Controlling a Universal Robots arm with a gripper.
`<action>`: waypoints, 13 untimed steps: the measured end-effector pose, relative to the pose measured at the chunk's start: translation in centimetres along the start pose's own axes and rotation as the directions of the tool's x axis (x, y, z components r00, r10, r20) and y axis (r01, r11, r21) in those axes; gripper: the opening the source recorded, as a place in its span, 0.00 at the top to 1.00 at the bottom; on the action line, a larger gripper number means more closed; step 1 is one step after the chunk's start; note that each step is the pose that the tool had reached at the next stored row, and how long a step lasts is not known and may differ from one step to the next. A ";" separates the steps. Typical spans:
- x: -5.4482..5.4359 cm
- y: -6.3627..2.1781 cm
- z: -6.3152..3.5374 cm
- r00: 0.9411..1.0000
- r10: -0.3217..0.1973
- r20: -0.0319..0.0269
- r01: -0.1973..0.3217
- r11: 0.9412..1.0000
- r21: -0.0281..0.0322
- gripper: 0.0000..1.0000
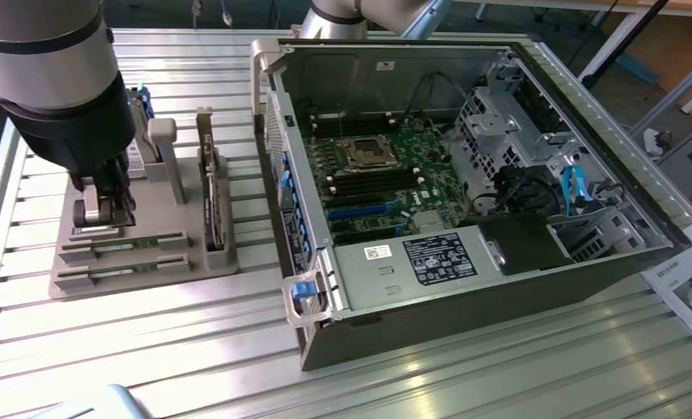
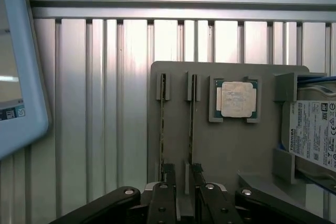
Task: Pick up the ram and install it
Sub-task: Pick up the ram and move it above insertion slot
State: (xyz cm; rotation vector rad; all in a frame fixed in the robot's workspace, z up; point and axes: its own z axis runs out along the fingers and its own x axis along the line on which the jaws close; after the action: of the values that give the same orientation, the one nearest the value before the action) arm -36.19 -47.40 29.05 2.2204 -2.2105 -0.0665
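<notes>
Hand (image 2: 182,176) hangs low over the flat grey plastic holder tray (image 1: 147,284), black fingertips (image 2: 168,174) apart w/ a clear gap btwn them, gripping nothing. Two thin green ram sticks (image 2: 191,124) lie edge-up, side by side in slots along the tray edge farthest from the silver Toshiba hard drive (image 2: 315,135). One fingertip stands over one end of each stick; contact can't be told. Square silver-topped processor chip (image 2: 237,98) sits in its pocket btwn sticks and drive. Dark expansion card (image 1: 212,205) stands on edge at the tray side nearest the open dark PC case (image 1: 474,297). Tray and case rest on the slatted aluminium table (image 1: 439,384), tray toward the table edge on the exterior view's left.
</notes>
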 end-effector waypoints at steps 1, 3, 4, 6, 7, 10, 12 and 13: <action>0.0 -0.01 0.15 1.000 0.000 0.000 0.000 1.000 0.000 0.75; 0.0 -0.02 0.46 1.000 0.000 0.000 0.000 1.000 0.000 0.75; 0.0 -0.02 0.47 1.000 0.000 0.000 0.000 1.000 0.000 0.75; 0.0 -0.02 0.47 1.000 0.000 0.000 0.000 1.000 0.000 0.75; 0.0 -0.02 0.47 1.000 0.000 0.000 0.000 1.000 0.000 0.75; 0.1 -0.02 0.49 1.000 0.000 0.000 0.000 1.000 0.000 0.75; 0.3 -0.02 0.47 1.000 0.000 0.000 0.000 1.000 0.000 0.75; 0.3 -0.02 0.47 1.000 0.000 0.000 0.000 1.000 0.000 0.75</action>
State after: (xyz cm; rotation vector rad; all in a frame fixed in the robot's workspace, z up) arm -36.19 -47.73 28.57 2.2204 -2.2103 -0.0664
